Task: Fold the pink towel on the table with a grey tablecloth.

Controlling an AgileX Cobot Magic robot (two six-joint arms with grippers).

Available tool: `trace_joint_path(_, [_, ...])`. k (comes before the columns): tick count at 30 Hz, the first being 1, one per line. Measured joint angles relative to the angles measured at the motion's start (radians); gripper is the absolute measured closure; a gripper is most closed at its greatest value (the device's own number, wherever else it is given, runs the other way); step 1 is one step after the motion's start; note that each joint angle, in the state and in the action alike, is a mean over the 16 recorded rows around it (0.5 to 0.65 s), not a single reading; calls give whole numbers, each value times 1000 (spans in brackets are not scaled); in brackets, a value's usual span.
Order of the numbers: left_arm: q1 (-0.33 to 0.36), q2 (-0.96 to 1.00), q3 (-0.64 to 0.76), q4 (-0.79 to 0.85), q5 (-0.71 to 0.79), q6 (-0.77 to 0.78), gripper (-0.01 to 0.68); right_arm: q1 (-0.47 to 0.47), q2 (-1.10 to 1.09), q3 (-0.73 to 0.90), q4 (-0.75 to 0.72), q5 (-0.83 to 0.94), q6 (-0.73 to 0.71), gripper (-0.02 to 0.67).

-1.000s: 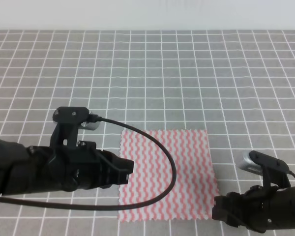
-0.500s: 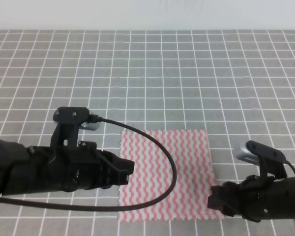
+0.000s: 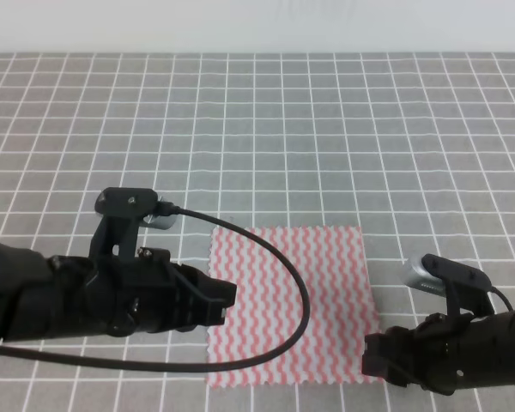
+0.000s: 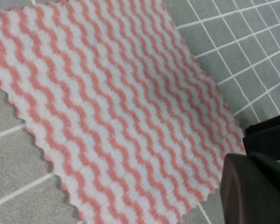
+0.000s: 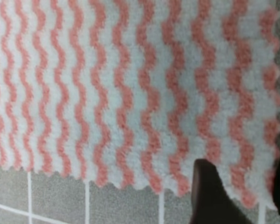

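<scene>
- The thin rectangular pink towel point(image 3: 287, 307) with pink-and-white wavy stripes and jagged, pinked edges lies flat and unfolded on the desk, a large surface covered with a grey tablecloth point(image 3: 326, 129) marked by a grid of thin white lines.
- The towel sits in the near part of the desk, roughly in the middle from side to side, with its edges running close to the grid lines.
- No fold or lifted corner shows on the towel in the high view; the left wrist view shows the pink towel point(image 4: 107, 107) lying smooth against the grey cloth point(image 4: 18, 158).
- The black left gripper point(image 3: 223, 296) points at the towel's left edge, its tip just over or beside that edge, about halfway along it. Whether its jaws are parted or closed cannot be told from these views.
- A black cable point(image 3: 275, 257) loops from the left arm across the towel's left half, above the cloth.
- The black right gripper point(image 3: 373, 360) is at the towel's near right corner. In the right wrist view the two dark fingertips point(image 5: 210, 196) stand apart, one over the towel's jagged near edge point(image 5: 144, 179) and the other at the picture's right border, so the jaws are released with the corner between them; nothing is gripped.
- No container is on the desk.
</scene>
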Motion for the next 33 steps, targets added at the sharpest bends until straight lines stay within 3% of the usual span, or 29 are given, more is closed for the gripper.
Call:
trace_joint_path(9, [0,-1,0,0,-2,3,675,0,4,-1,14,5,0,424])
trace_joint_path(19, [0,-3,1,0,2,23,675,0,4,-1,30,5,1,542])
trace_joint_path(29, [0,-3,0,1,8,212,674,1,6,-53,44,1,0,642])
trace_joint_path(33, [1,-4,1,1,21,319,609,0,7,-92,46,-1,0,659])
